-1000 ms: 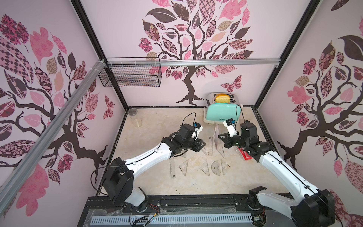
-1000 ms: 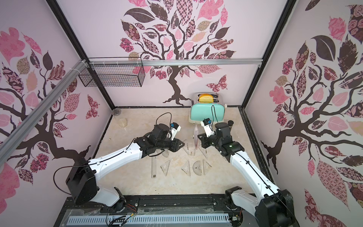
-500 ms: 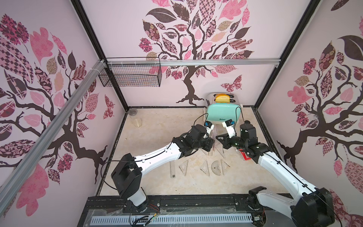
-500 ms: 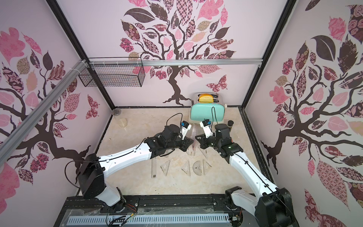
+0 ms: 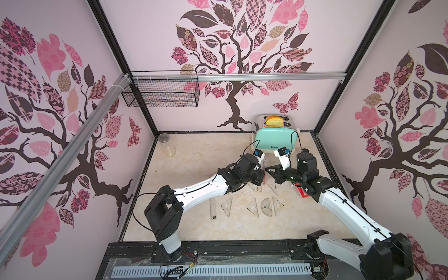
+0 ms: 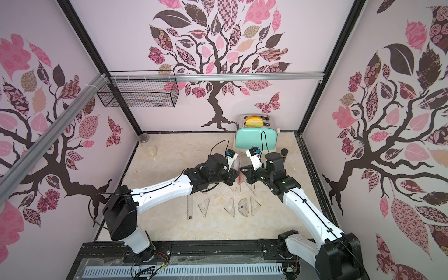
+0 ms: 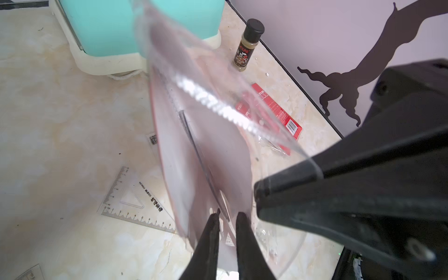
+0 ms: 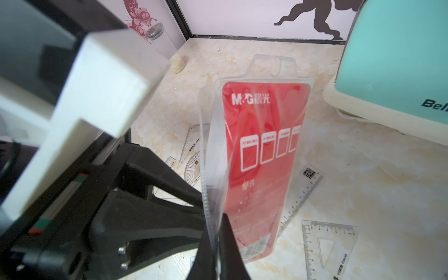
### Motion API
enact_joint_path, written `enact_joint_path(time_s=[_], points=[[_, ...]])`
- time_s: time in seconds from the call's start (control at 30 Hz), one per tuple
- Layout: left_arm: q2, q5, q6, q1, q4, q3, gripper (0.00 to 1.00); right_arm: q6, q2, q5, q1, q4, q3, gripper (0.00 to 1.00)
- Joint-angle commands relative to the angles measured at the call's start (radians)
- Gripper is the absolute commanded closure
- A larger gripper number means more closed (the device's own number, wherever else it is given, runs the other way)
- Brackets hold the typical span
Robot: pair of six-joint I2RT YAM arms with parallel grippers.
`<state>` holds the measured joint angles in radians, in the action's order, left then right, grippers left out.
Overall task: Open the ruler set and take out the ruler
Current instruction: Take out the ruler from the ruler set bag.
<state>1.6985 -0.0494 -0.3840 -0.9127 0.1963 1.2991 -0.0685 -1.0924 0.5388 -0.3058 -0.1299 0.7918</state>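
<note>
Nearest, loose clear rulers [image 5: 213, 208] lie flat on the counter [image 5: 194, 169]. Beyond, the right pincer [image 8: 219, 219] clamps the ruler set [image 8: 261, 150] upright, seemingly so the left pincer [image 7: 228, 217], fingers narrowly apart, can work its parted edge; whether it grips is unclear.

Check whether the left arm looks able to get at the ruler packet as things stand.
Probably yes. The right gripper is shut on the clear edge of the packet and holds it up. The left gripper has its tips right at the packet's near edge, with nothing in between.
</note>
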Motion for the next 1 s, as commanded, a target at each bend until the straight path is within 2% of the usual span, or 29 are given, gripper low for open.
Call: enact_joint_path(time_s=[0.0, 0.3, 0.43, 0.6, 0.97], points=[[0.019, 0.031, 0.005, -0.003, -0.008, 0.032, 0.80, -0.004, 0.025, 0.029, -0.006, 0.022, 0.015, 1.00], [0.067, 0.020, 0.001, -0.003, 0.004, 0.069, 0.82, -0.004, 0.030, 0.033, -0.007, 0.021, 0.019, 1.00], [0.085, -0.006, -0.010, -0.003, -0.007, 0.075, 0.88, 0.003, 0.038, 0.020, -0.007, 0.009, 0.023, 1.00], [0.073, -0.003, -0.011, -0.003, -0.004, 0.073, 1.00, 0.017, 0.043, -0.012, -0.007, -0.011, 0.023, 1.00], [-0.013, 0.035, 0.000, -0.001, 0.019, 0.054, 1.00, 0.055, -0.002, -0.112, -0.007, -0.049, 0.020, 1.00]])
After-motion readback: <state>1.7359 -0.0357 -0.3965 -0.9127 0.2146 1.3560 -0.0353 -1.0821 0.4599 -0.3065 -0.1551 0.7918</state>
